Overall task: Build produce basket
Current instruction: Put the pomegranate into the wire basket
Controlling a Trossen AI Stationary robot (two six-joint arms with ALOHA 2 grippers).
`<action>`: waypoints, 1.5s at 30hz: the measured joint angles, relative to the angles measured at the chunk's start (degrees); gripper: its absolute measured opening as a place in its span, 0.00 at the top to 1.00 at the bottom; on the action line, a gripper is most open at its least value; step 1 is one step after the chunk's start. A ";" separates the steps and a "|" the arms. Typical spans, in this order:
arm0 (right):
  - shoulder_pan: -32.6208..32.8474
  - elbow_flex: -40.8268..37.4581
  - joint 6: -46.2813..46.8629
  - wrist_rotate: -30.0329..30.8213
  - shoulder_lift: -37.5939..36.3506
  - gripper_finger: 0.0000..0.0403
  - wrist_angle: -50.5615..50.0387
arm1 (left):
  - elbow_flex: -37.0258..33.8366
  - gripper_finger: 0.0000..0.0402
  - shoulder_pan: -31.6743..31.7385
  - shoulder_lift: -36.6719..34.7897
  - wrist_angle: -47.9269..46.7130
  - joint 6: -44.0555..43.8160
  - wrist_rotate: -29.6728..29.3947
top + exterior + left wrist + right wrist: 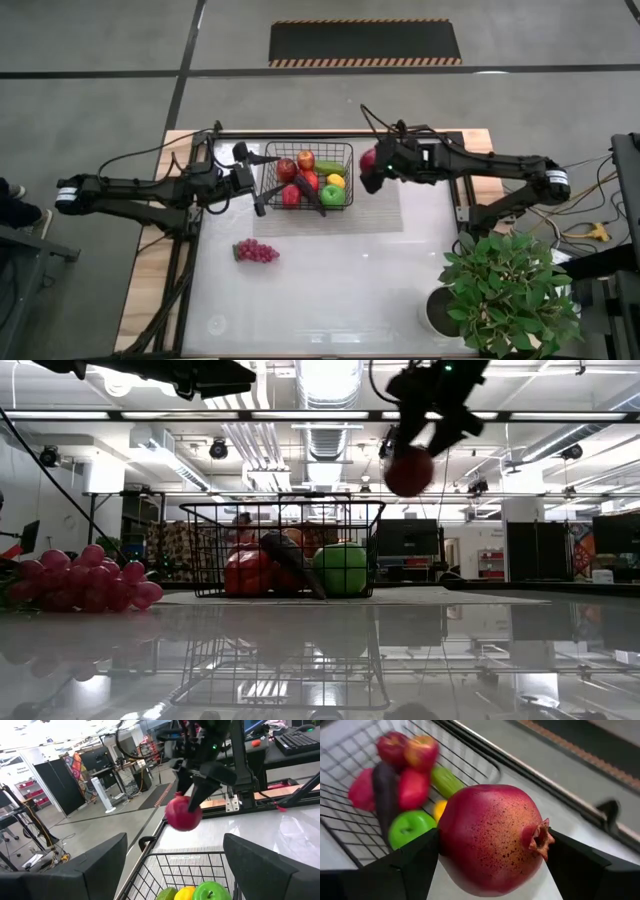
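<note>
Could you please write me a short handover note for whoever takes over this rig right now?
Right gripper: shut on the pomegranate, held in the air just outside the basket's right side, not yet over it.
Left gripper: open and holding nothing, at the basket's left side.
Done: the basket already holds the red apples, green apple, lemon, cucumber, eggplant and red peppers.
Left: carry the pomegranate over the rim and release it, then fetch the grapes, which lie on the table in front of the basket towards the left arm's side.
</note>
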 joint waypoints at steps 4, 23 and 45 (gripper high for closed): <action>-0.02 3.54 -7.38 -1.28 4.34 0.23 3.63 | 0.00 0.23 0.01 0.00 0.16 0.00 0.00; -0.02 30.68 -34.33 -4.67 33.05 0.23 0.23 | -0.15 0.23 0.00 0.00 -0.15 0.00 0.00; -0.08 37.52 -34.37 0.32 45.54 0.22 -6.15 | -0.26 0.23 0.00 -0.02 -0.18 0.00 0.01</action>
